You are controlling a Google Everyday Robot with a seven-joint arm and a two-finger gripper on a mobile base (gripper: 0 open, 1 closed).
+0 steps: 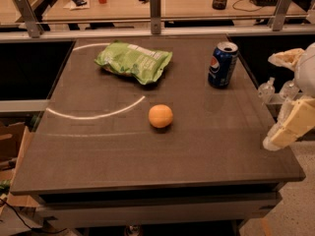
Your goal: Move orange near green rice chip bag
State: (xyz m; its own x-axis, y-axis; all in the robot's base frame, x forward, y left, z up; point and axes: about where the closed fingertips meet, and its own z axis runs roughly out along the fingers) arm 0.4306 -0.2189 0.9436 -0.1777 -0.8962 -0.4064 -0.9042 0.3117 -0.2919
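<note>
The orange (161, 116) sits on the dark table (98, 151) near its middle. The green rice chip bag (134, 61) lies flat at the back left of the table, well apart from the orange. My gripper (276, 139) hangs at the right edge of the view, past the table's right side, far from the orange and holding nothing that I can see.
A blue Pepsi can (222, 64) stands upright at the back right of the table. A white curved line (93, 116) is marked on the tabletop left of the orange. A rail with metal posts (155, 11) runs behind the table, with a cluttered desk beyond.
</note>
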